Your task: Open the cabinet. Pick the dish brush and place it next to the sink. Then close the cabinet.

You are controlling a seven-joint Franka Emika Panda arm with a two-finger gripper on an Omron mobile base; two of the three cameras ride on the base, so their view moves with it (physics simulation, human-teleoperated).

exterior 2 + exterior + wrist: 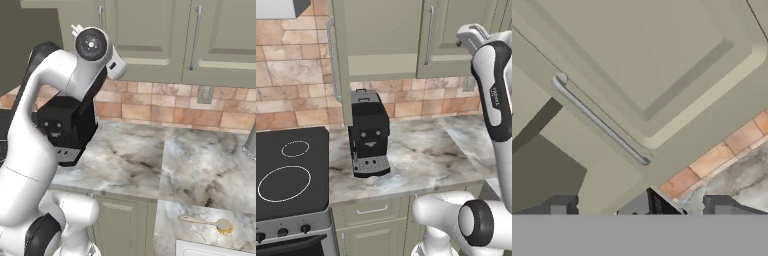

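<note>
- On the far left is a black stove (288, 172) with two white ring marks, standing beside the counter.
- Just beside it a black boxy coffee machine (369, 134) stands on the marble counter (421, 155), under the cabinet (386, 37).
- The cabinet is sage green with panelled doors; its left door (340, 65) is swung open, edge toward the camera, and two silver bar handles (429, 35) are visible.
- The gripper (642, 210) is raised close before the shut door, jaws spread wide and holding nothing.
- The dish brush (206, 222), thin handle with round yellow head, lies on the counter at the right, next to the white sink rim (215, 248).
</note>
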